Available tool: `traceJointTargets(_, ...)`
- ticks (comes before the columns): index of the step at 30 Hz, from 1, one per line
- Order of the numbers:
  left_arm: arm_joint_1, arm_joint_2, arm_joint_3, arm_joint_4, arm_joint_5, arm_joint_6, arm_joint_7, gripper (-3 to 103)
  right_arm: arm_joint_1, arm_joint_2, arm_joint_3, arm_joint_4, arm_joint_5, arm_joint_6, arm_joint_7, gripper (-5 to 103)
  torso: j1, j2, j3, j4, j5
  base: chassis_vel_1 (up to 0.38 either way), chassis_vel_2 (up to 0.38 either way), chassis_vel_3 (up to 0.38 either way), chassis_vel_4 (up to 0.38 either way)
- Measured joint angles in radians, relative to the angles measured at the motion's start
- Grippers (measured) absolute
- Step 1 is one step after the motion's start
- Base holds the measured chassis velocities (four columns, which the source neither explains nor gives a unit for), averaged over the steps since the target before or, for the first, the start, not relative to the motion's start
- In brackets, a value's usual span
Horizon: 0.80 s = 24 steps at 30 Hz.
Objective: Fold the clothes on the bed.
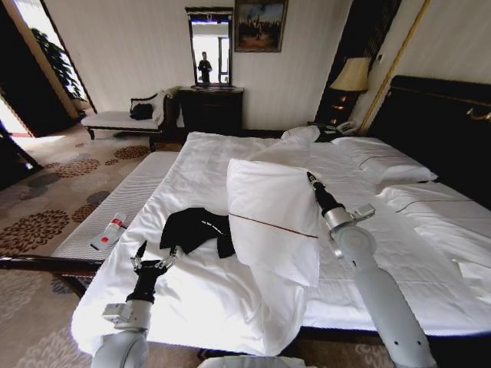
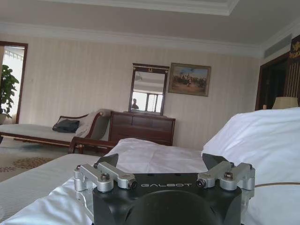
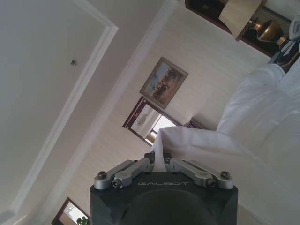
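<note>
We clear first: right gripper (image 3: 158, 161) clamps the pillow (image 1: 272, 207); left gripper (image 1: 153, 257) gapes beside black T-shirt (image 1: 196, 228), unfolded.

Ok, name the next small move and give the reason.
Probably the right hand should carry the white pillow it pinches away from the black T-shirt. The lifted pillow hangs right beside the shirt, while the open left hand waits just short of it.

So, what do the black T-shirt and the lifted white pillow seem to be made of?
The black T-shirt looks like soft matte fabric: it lies crumpled. The white pillow, pinched by the right end effector, seems smooth woven cloth, slightly glossy, with creases; the exact fibre is unclear.
</note>
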State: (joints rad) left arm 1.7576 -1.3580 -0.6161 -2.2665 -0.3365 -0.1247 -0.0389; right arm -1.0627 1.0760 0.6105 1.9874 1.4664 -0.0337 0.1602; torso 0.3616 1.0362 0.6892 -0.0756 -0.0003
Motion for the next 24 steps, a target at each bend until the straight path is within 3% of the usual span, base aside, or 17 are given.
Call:
traceJointTargets(10,-0.013,0.000,0.019,-0.047,-0.019,0.007,-0.001,100,-0.195,0.024,0.196,0.127,0.014,0.019,0.066,1,0.000,0.000,0.000,-0.0003,-0.0002,0.000,0.000,0.000,0.000)
traceJointTargets(24,-0.015,0.002,0.090,-0.118,-0.031,0.020,-0.003,100,-0.392,0.069,0.448,0.232,0.046,0.048,0.094,1,0.000,0.000,0.000,0.0001,-0.0001,0.000,0.000,0.000,0.000)
